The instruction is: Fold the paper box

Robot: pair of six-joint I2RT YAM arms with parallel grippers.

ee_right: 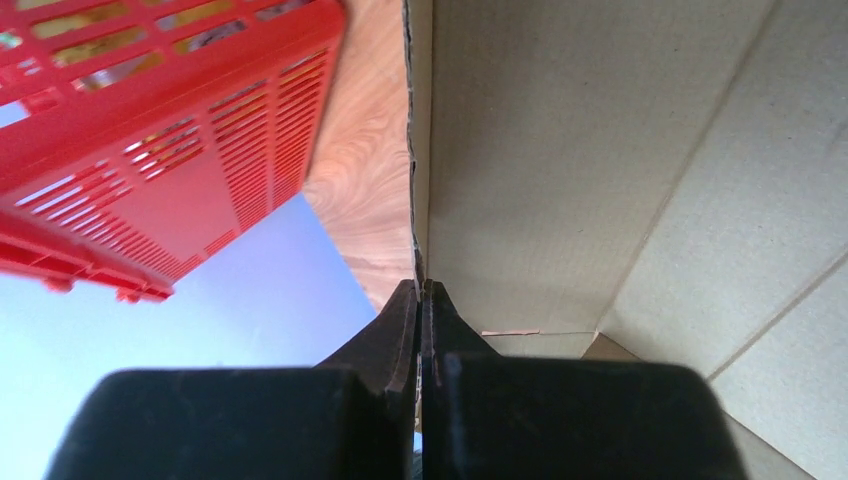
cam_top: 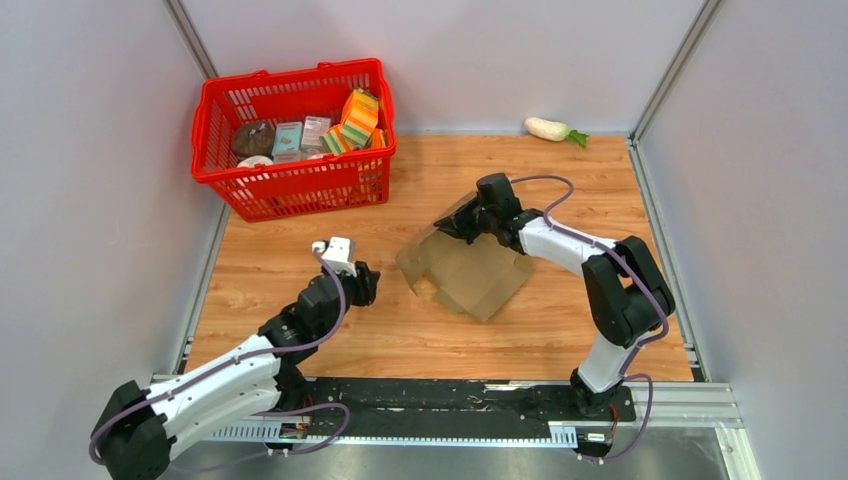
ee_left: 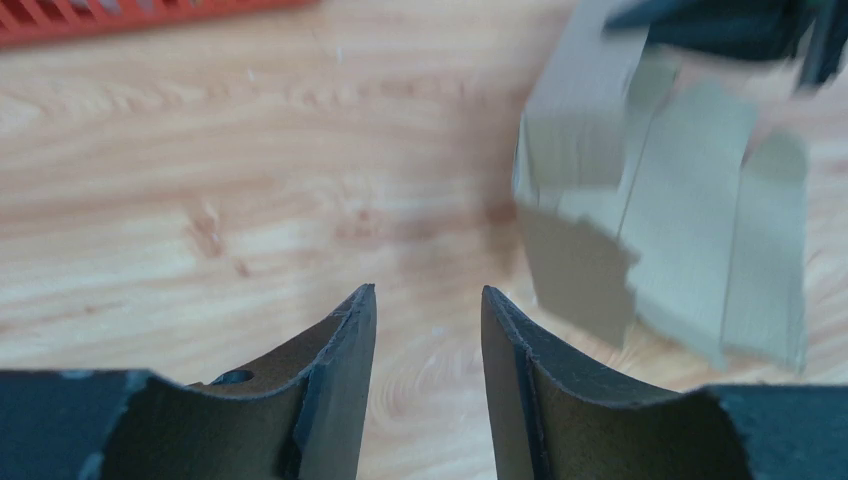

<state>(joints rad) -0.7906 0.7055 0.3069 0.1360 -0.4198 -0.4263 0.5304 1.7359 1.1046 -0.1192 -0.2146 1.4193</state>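
- Step in hand, as far as I can judge: getting one wall of the paper box (cam_top: 470, 275) stood up. My right jaws are pinched tight on the thin top edge of a flap at the box's upper left corner, holding it raised off the surface (cam_top: 450, 340).
- My left jaws are partly apart with nothing between them, just bare wood underneath. They sit lower left of the box, near it but not touching.
- Next move, I reckon: bring the left side in to pin the flat base or catch a neighbouring flap, so the right side can bend along the crease without dragging the whole thing. It's thin card, so a slip seems likely if I rush.
- The box itself is plain brown card with no print, sitting mid-frame in the top view, slightly right of centre. It's half-folded: some panels lie flat, others tilt up, with crease lines and cut tabs showing. It's blurry in the left wrist view.
- The red basket (cam_top: 300, 190) is at upper left, well apart.
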